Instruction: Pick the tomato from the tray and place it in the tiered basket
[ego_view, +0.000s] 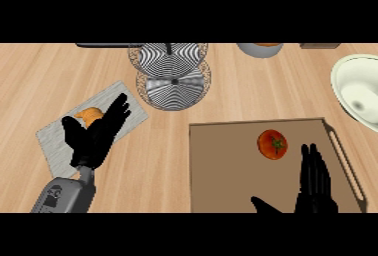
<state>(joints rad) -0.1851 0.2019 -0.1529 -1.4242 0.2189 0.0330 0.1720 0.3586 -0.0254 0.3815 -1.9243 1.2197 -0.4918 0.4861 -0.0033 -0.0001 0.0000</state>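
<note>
We see the tomato (272, 144) on the tray (221, 170), at about 11 o'clock from our right hand (316, 182), whose straight, released fingers hold nothing; this hand is nearer

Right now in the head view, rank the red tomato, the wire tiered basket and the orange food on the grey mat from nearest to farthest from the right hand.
From the right hand:
1. Red tomato, just up-left of its fingertips, on the brown tray.
2. Wire tiered basket, far edge, centre.
3. Orange food on the grey mat, far left, behind the left hand.
</note>
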